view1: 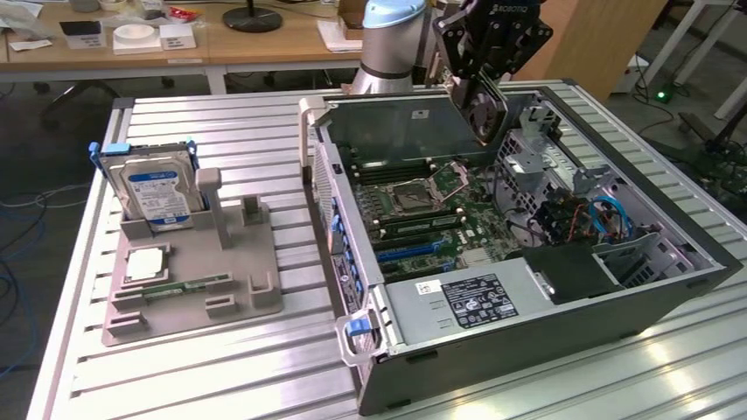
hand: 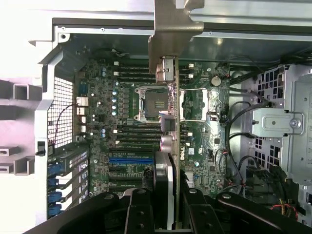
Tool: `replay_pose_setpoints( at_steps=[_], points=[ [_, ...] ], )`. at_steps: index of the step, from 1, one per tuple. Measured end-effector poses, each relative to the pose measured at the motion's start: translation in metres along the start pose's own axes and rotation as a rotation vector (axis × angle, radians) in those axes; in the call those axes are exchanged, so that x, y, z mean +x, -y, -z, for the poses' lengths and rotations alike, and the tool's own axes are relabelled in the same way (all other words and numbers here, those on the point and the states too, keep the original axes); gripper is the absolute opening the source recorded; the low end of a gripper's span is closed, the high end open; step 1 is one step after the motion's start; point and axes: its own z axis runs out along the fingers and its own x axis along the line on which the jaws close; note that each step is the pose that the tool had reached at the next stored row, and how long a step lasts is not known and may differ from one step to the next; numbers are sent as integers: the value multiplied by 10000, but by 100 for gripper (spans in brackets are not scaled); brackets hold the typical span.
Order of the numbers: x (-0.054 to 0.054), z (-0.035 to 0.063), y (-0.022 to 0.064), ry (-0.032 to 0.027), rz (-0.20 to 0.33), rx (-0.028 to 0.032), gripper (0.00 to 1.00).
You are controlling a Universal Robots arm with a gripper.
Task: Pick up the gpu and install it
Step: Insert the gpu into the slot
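The gpu hangs on edge above the far side of the open computer case, with my gripper shut on its top. In the wrist view the gpu runs edge-on down the middle, its metal end bracket at the far end, and it is clamped in my gripper between the black fingers. It is held in the air above the motherboard, over the CPU socket. The blue expansion slot lies off to one side of the card.
A grey fixture on the exterior view's left holds a blue-labelled hard drive, a square chip and a green memory stick. Inside the case are a power supply, drive cages and cables. A wooden desk stands behind.
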Motion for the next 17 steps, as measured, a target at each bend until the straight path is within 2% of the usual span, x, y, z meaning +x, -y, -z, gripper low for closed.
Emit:
replay_pose_setpoints(
  at_steps=[17],
  points=[
    [0, 0, 0, -32, 688, -50, 28]
  ],
)
